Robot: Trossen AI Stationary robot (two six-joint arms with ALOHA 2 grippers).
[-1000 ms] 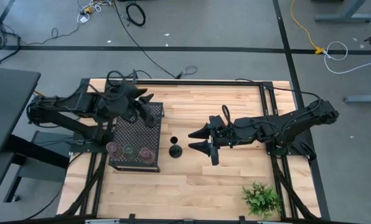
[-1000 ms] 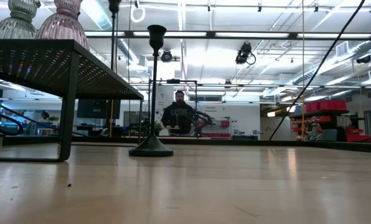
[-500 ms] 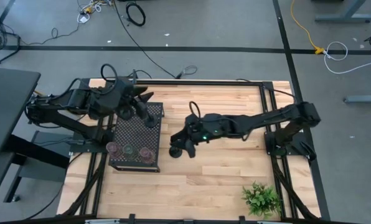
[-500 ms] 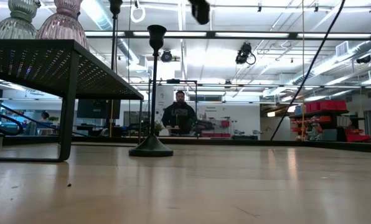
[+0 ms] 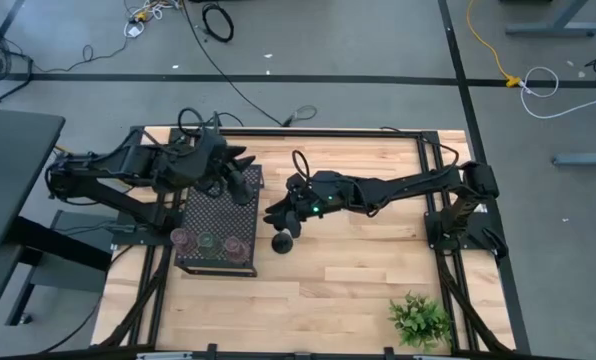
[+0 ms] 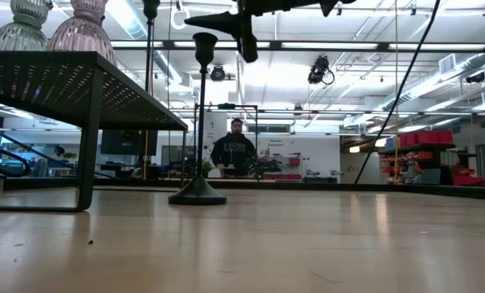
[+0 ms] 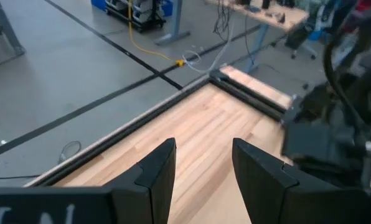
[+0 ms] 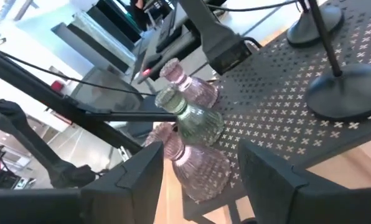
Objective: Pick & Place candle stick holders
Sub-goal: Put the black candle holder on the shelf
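Note:
One black candle stick holder stands upright on its round base on the wooden table, right of the black perforated stand. My right gripper hovers open just above and beside its cup, touching nothing. Three glass holders stand in a row on the stand's near end. Two black holders stand on its far part by their bases. My left gripper is open over the stand's far end, with nothing between its fingers.
A green leafy plant sits at the table's near right corner. A black frame runs along the table's edges. Bare wood lies in the middle and right of the table. A person shows far behind the table.
My right gripper has swung toward the table's left edge and come down, rolling as it went, from right of the lone black holder to just above its cup. It has stayed open. The holder has not moved.

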